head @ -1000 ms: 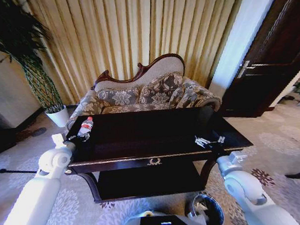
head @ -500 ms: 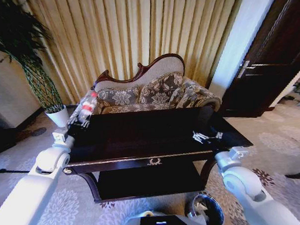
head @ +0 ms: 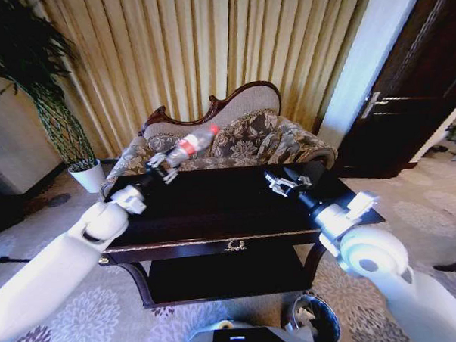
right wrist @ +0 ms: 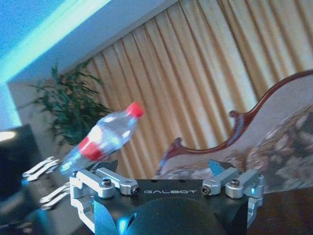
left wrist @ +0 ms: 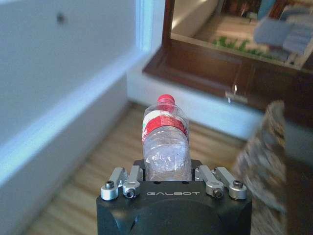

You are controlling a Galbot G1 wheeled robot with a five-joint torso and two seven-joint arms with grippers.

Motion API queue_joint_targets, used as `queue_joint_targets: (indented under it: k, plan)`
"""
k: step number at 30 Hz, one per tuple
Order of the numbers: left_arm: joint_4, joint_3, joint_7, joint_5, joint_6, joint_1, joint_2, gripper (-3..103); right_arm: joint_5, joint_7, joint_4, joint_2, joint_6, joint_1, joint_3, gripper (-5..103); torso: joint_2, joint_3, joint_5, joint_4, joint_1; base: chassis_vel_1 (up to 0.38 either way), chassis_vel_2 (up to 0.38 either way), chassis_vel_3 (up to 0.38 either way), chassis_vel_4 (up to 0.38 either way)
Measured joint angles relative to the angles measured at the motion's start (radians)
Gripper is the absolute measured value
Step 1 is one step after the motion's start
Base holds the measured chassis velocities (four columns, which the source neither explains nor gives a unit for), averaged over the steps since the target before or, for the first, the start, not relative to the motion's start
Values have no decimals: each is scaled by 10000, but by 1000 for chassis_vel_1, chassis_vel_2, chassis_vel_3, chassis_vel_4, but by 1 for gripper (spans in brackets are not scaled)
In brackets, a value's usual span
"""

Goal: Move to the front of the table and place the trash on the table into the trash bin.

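My left gripper (head: 163,168) is shut on the clear plastic bottle (head: 190,144) with the red cap and label, holding it tilted in the air above the far left part of the dark glossy table (head: 214,209). In the left wrist view the bottle (left wrist: 165,142) sticks straight out of the left gripper (left wrist: 168,182). My right gripper (head: 287,181) hovers open over the table's far right part, with nothing between its fingers (right wrist: 100,183). Its camera sees the bottle (right wrist: 105,137) farther off. The round dark trash bin (head: 334,318) stands on the carpet below the table's front right corner, with something pale inside.
A floral sofa (head: 227,141) with a carved frame stands right behind the table, curtains behind it. A tall plant in a white pot (head: 88,177) is at the far left and a dark door (head: 414,95) at the right. Patterned carpet lies on both sides.
The left arm lifted the bottle off the table's left end and swung it up toward the middle. The right gripper rose from the front right edge and moved farther over the table.
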Motion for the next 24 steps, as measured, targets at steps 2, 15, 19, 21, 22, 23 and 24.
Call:
queue_joint_targets:
  k: [2, 15, 19, 21, 22, 23, 24]
  plan:
    - [-22, 290, -59, 59, 40, -314, -69, 41, 221, 0, 30, -10, -26, 54, -8, 100, 1, -1, 0, -1, 0, 0, 0, 0, 0]
    - [-592, 3267, -310, 297, 893, -2671, -708, 41, 841, -23, -494, 303, -156, 1040, -444, 100, 0, -1, 0, 3, 0, 0, 0, 0, 0]
    - [-896, 3575, -312, 332, 1122, -2731, -686, 41, 768, -36, -709, 391, -168, 1224, -561, 100, 0, -1, -1, 3, 0, 0, 0, 0, 0]
    - [-1019, 3747, -313, 347, 1199, -2769, -642, 41, 752, -41, -807, 428, -170, 1345, -598, 100, 0, -1, -1, 4, 0, 0, 0, 0, 0]
    - [-1038, 3834, -327, 347, 1255, -2788, -621, 41, 752, -43, -822, 442, -174, 1399, -606, 100, 0, -1, -1, 4, 0, 0, 0, 0, 0]
    - [-1038, 3834, -327, 347, 1255, -2788, -621, 41, 752, -43, -822, 442, -174, 1399, -606, 100, 0, -1, -1, 4, 0, 0, 0, 0, 0]
    - [-1036, 3912, -359, 348, 1272, -2808, -618, 41, 761, -47, -823, 449, -177, 1436, -607, 100, 0, 0, -1, 4, 0, 0, 0, 0, 0]
